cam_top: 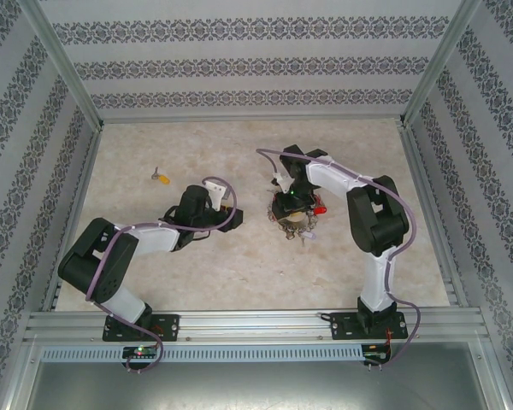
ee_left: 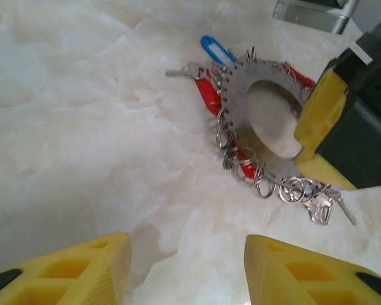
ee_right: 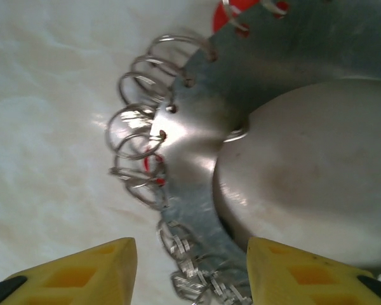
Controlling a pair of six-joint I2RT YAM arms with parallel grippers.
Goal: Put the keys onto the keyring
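The keyring [cam_top: 296, 225] lies flat mid-table, a grey metal ring [ee_left: 237, 86] fringed with small split rings, silver keys and red and blue tags. My right gripper [cam_top: 292, 208] hangs directly over it. In the right wrist view its yellow fingers [ee_right: 192, 254] stand open astride the ring's band [ee_right: 197, 165], touching neither side. One key with a yellow head [cam_top: 162, 178] lies alone at the far left. My left gripper [cam_top: 230, 213] sits left of the keyring, open, with bare table between its fingers [ee_left: 187, 254].
The right gripper's yellow-and-black finger [ee_left: 333, 127] covers the keyring's right side in the left wrist view. A red tag [cam_top: 321, 207] sticks out to the ring's right. Patterned walls and metal rails [cam_top: 239, 323] enclose the marbled table [cam_top: 239, 273].
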